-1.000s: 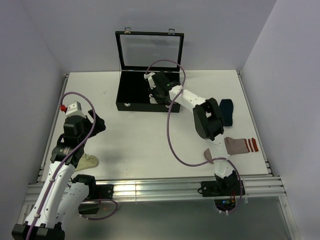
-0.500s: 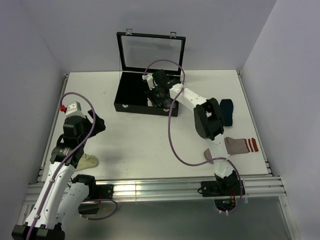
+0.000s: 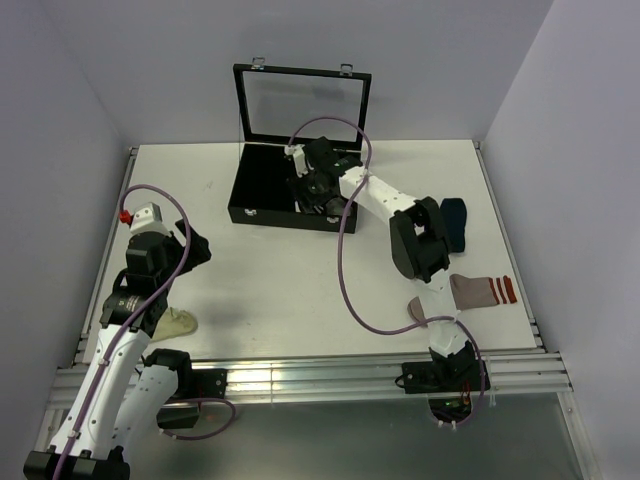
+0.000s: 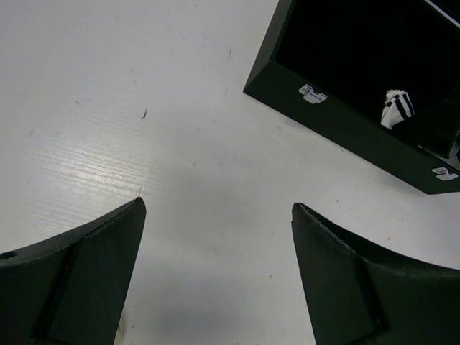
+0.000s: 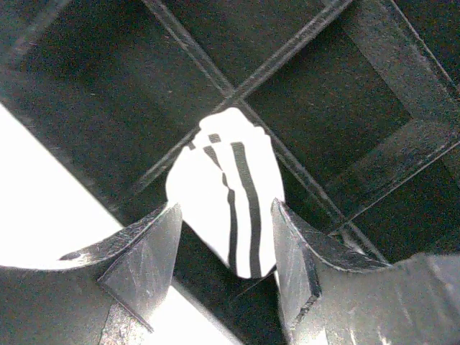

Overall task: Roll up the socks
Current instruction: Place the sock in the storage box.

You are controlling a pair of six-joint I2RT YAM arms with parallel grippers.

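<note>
At the left, the left pincer (image 4: 215, 266) is hanging released above the white worktop (image 3: 260, 270), with its two fingers standing wide apart and nothing between them. Near this arm's lower part, a pale sock (image 3: 180, 323) is lying on the worktop close to the near edge.

Towards the middle, at the far side, a black box (image 3: 262, 195) is standing with its glass lid raised, and dividers are splitting its inside into compartments. The right arm is reaching into this box. The right pincer (image 5: 224, 237) is hanging released over a rolled white sock with black cuff stripes (image 5: 230, 194), which is resting inside the box where two dividers are crossing. The fingers are standing on both sides of the roll, and a dark gap is showing at the left finger.

At the right, a navy sock (image 3: 455, 222) is lying flat on the worktop, and nearer to the front edge a grey sock with dark red cuff stripes (image 3: 475, 291) is lying flat too.
</note>
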